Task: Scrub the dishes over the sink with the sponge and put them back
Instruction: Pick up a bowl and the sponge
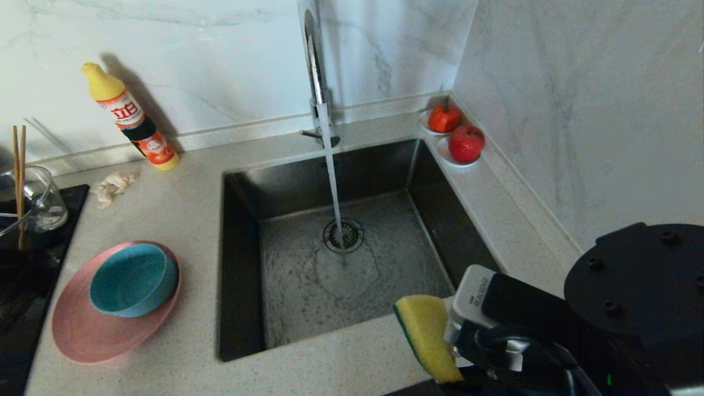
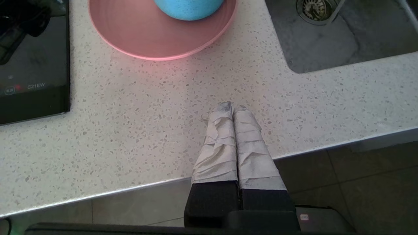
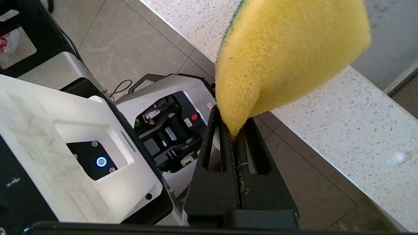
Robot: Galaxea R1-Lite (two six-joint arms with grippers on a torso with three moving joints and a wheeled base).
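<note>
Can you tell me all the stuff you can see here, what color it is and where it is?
plate: 1, pink, counter left of sink
bowl: 1, teal, on plate
chopsticks: 2, brown, in glass jug
glass jug: 1, clear, far left
bottle: 1, yellow-orange, against wall
rag: 1, off-white, near bottle
fruit: 2, red, back right corner
sink: 1, steel, water running
sponge: 1, yellow-green, in right gripper
right gripper: shut on sponge
left gripper: shut, above front counter

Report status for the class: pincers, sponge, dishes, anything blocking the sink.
Right pincer shut on sponge, at the sink's near edge. Left pincer shut, empty, parked over the counter. Bowl on plate, untouched. Sink clear, tap running.
</note>
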